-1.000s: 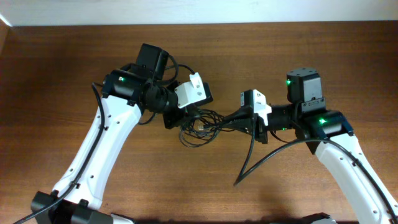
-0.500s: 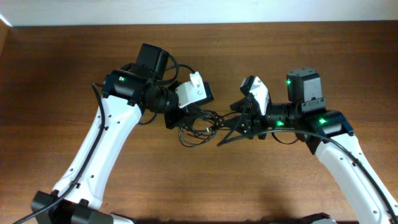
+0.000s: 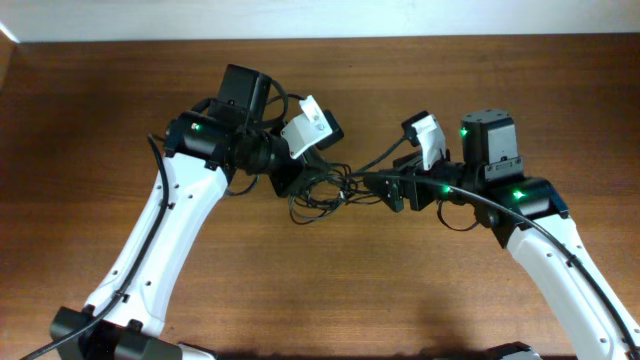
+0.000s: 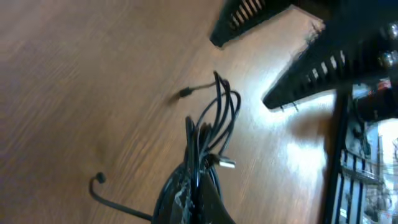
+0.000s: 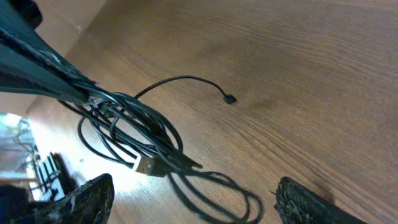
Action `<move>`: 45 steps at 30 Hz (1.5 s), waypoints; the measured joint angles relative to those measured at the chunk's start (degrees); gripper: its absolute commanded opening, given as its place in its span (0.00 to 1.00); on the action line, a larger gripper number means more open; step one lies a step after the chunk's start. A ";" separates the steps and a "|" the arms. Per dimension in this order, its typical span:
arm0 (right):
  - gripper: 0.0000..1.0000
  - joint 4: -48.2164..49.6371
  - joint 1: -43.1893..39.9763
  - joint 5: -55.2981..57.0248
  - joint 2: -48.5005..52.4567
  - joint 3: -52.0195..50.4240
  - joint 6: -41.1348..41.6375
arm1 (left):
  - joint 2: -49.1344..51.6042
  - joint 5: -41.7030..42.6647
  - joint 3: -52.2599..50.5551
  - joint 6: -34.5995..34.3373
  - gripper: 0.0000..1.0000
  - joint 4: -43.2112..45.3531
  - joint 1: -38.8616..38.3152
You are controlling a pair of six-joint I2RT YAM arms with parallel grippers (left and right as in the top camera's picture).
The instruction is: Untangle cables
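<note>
The cables (image 3: 322,190) are a tangle of thin black cords hanging above the wooden table between the two arms. My left gripper (image 3: 290,178) is shut on one side of the bundle. In the left wrist view the cables (image 4: 214,121) fan out from the left gripper (image 4: 196,186), with a silver USB plug (image 4: 226,163) dangling. My right gripper (image 3: 386,190) stands open just right of the tangle. In the right wrist view its fingers (image 5: 81,200) sit wide apart around a loose loop of the cables (image 5: 134,127), touching nothing, near the USB plug (image 5: 147,165).
One thin cord end with a small plug (image 5: 229,99) hangs over the bare wooden table (image 3: 320,290). The table's far edge meets a white wall (image 3: 400,18). Thick black arm wires (image 3: 480,205) curve beside the right arm.
My right gripper has opened and let go of the cord it held, and its wrist has rolled upward. The left gripper has tilted up a little, still holding the bundle.
</note>
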 measured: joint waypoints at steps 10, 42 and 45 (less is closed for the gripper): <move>0.91 0.00 0.00 -4.31 0.00 0.00 13.03 | 0.00 -9.29 -0.04 -28.13 0.00 12.68 0.00; 0.91 2.60 8.04 0.79 0.11 0.00 16.06 | 0.02 -17.59 -0.04 -102.82 0.00 25.05 -8.26; 0.91 1.75 8.04 0.76 0.11 0.00 16.04 | 0.02 -23.67 -0.04 -105.18 0.00 25.20 -8.26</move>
